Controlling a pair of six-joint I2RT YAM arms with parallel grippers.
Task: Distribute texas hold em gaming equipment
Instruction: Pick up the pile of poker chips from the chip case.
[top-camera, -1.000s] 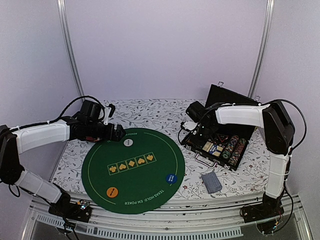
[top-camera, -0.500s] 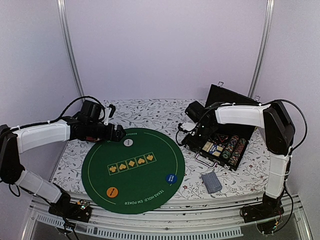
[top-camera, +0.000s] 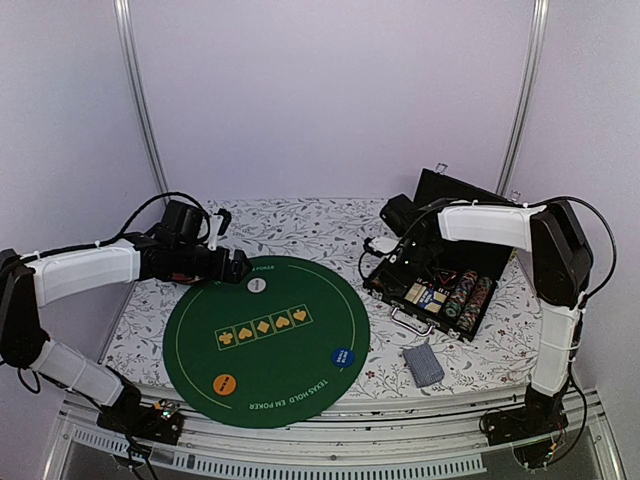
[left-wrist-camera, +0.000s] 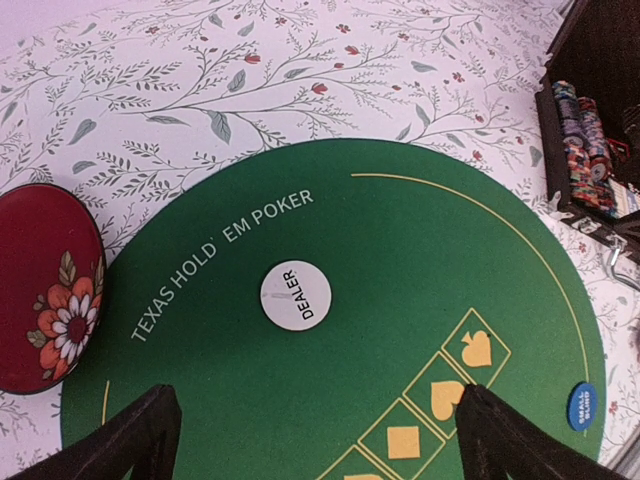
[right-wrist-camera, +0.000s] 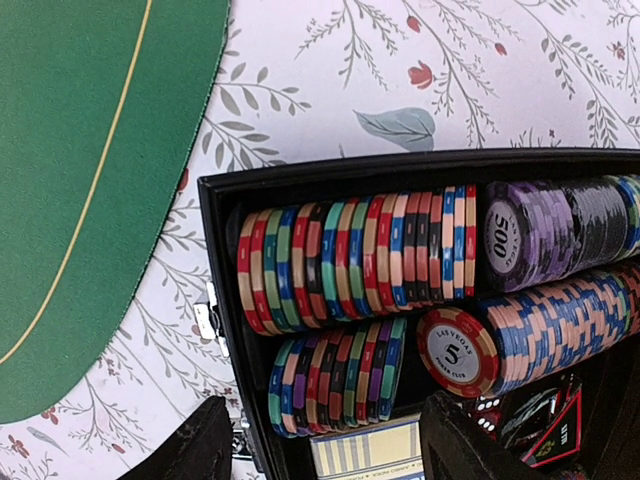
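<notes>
1. At the far left, a dark red round disc (left-wrist-camera: 45, 290) painted with a flower lies on the floral tablecloth (top-camera: 300, 220), touching the edge of the round green poker mat (top-camera: 300, 380).
2. The left gripper (left-wrist-camera: 320, 445) hovers over the far left part of the mat. Its jaws are spread wide and grasp nothing.
3. A white button marked "DEALER" (left-wrist-camera: 295, 294) lies on the mat's far side, just inside the words "TEXAS HOLD'EM POKER".
4. An orange button (top-camera: 226, 383) lies on the mat's near left part.
5. A row of yellow suit boxes crosses the middle of the mat.
6. A blue button (top-camera: 342, 357) lies on the mat's near right part, close to its edge.
7. A deck of playing cards (top-camera: 423, 364) with blue-grey patterned backs lies on the cloth, between the mat and the table's near right edge.
8. An open black case (right-wrist-camera: 215, 260) stands to the right of the mat, its lid raised at the back.
9. Rows of multicoloured striped poker chips (right-wrist-camera: 350, 260) stand on edge inside the case, including a purple chip marked 500 (right-wrist-camera: 503, 238).
10. The right gripper (right-wrist-camera: 328, 425) hangs over the case's left end, above the chip rows. Its jaws are parted and hold nothing.
</notes>
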